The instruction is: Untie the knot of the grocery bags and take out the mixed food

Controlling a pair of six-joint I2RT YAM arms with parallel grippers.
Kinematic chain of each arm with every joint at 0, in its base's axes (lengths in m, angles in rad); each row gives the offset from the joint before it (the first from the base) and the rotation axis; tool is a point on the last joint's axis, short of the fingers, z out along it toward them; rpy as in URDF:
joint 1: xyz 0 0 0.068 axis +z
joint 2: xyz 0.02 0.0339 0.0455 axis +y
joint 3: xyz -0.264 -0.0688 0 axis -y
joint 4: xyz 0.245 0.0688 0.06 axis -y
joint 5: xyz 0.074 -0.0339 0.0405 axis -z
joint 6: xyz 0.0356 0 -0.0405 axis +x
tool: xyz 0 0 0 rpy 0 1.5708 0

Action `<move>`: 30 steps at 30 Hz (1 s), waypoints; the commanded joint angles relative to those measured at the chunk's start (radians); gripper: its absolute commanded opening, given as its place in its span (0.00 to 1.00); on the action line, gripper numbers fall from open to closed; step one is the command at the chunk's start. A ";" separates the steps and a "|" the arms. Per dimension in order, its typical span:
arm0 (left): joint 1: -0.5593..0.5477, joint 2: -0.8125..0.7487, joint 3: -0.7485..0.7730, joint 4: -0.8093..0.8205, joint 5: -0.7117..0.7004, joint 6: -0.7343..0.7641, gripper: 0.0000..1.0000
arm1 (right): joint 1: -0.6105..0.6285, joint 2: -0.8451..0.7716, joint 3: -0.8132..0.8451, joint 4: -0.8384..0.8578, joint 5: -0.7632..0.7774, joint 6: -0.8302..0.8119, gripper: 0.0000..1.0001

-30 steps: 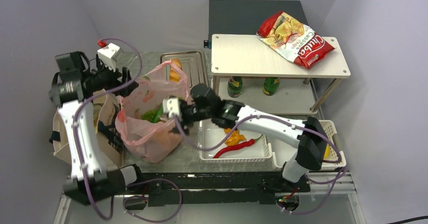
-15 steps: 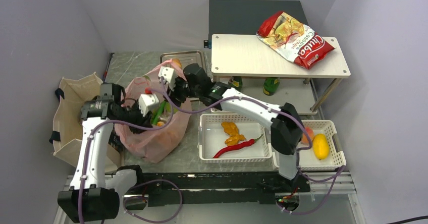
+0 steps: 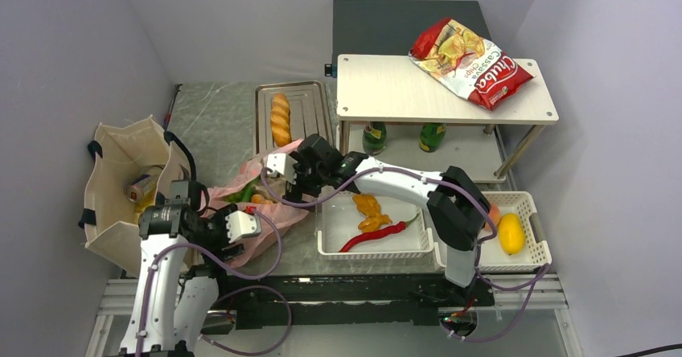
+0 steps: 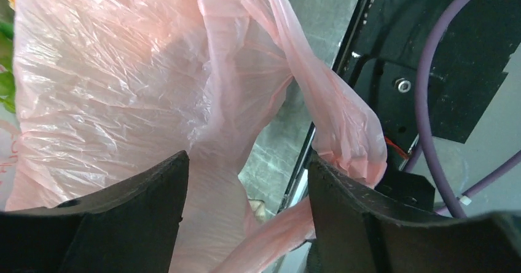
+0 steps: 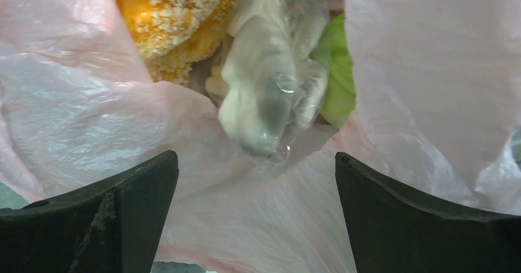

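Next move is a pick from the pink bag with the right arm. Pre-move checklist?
1. Pink bag untied: ok, mouth gapes, bun and wrapped garlic exposed.
2. Right claw open: ok, fingers wide above the garlic.
3. Pick path free of plastic: not ok, bag film lies between the fingers under the garlic.
4. Left claw anchoring bag: not ok, open, handle loop runs loose between its fingers.
5. Beige tote emptied: not ok, items inside.
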 commanded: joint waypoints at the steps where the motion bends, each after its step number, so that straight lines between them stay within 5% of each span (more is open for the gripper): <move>1: 0.001 0.046 0.019 -0.080 -0.073 0.074 0.70 | 0.010 -0.020 0.050 -0.019 -0.070 -0.016 1.00; 5: 0.017 0.081 0.249 -0.141 0.145 0.020 0.62 | 0.011 -0.114 0.037 0.029 -0.195 0.024 0.98; 10: 0.017 0.142 0.391 -0.009 0.310 -0.188 0.60 | 0.020 -0.176 -0.016 0.154 -0.232 0.070 0.75; 17: 0.039 0.135 0.312 0.160 0.265 -0.311 0.57 | 0.022 -0.013 0.110 0.099 -0.143 0.007 0.57; 22: 0.100 0.097 0.284 0.238 0.272 -0.393 0.64 | 0.031 0.029 0.101 0.094 -0.105 -0.026 0.58; 30: 0.137 0.113 0.205 0.397 0.098 -0.557 0.74 | 0.056 0.070 0.066 0.086 -0.056 -0.082 0.56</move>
